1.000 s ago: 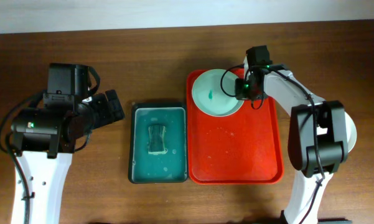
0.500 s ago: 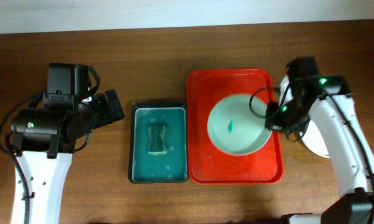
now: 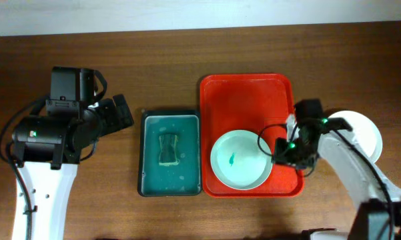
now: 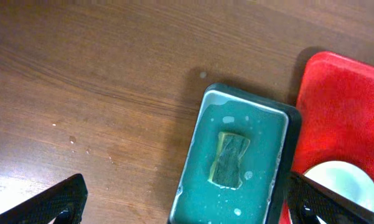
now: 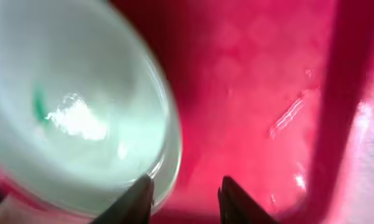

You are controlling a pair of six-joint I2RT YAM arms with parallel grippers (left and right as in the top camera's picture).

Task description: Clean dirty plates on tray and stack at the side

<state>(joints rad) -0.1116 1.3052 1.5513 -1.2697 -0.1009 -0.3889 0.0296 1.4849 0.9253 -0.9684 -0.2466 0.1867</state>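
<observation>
A pale mint plate [image 3: 239, 161] with a small teal smear lies at the front left of the red tray [image 3: 248, 93]. It also shows in the right wrist view [image 5: 74, 112] and the left wrist view [image 4: 343, 182]. My right gripper [image 3: 281, 151] is low over the tray at the plate's right rim. Its fingers [image 5: 185, 199] are slightly apart, one over the rim and one over bare tray [image 5: 255, 81]. A white plate [image 3: 361, 128] sits on the table right of the tray, partly hidden by the arm. My left gripper [image 3: 118, 112] hangs wide open and empty [image 4: 187, 211].
A dark teal basin [image 3: 151, 184] holding a sponge [image 3: 168, 148] stands just left of the tray, and shows in the left wrist view [image 4: 261, 137]. Bare wood table lies to the left and behind.
The right gripper has drawn the mint plate from the tray's back left, across its middle, to the front left. The left arm has not moved.
</observation>
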